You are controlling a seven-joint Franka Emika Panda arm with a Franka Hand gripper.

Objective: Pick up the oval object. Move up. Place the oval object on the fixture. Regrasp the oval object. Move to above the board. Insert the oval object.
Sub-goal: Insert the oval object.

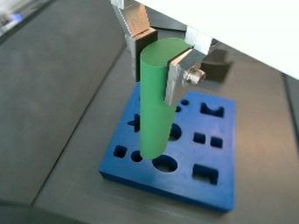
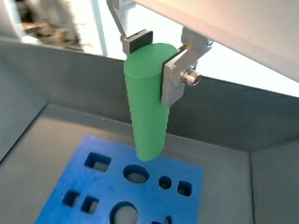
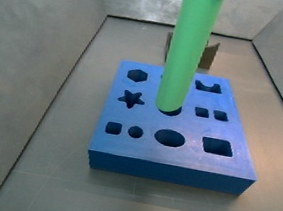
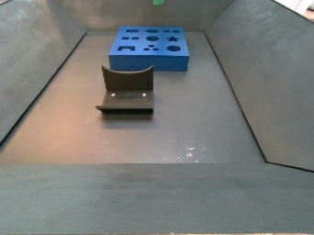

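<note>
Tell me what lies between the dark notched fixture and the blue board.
Only bare grey floor: a side view shows an empty gap between the dark notched fixture and the blue board. The gripper holds the green oval peg above the board.

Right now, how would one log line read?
end effector: shut on green peg, upright | place: over blue board | peg tip: well above the holes | fixture: bare

A robot test cell in a lab or workshop. A grey metal bin with sloped walls [image 4: 50,64] encloses a flat dark worktop [image 4: 185,128]. The gripper [image 1: 162,54] has flat silver fingers [image 1: 177,74] clamped on a bright green peg [image 1: 155,105], held upright. Directly below the fingers lies a blue board [image 3: 178,149] cut with shaped holes. Beyond the fingers, on the worktop, stands a dark notched fixture [image 4: 127,89]. Blurred clutter shows outside the bin in a wrist view.
</note>
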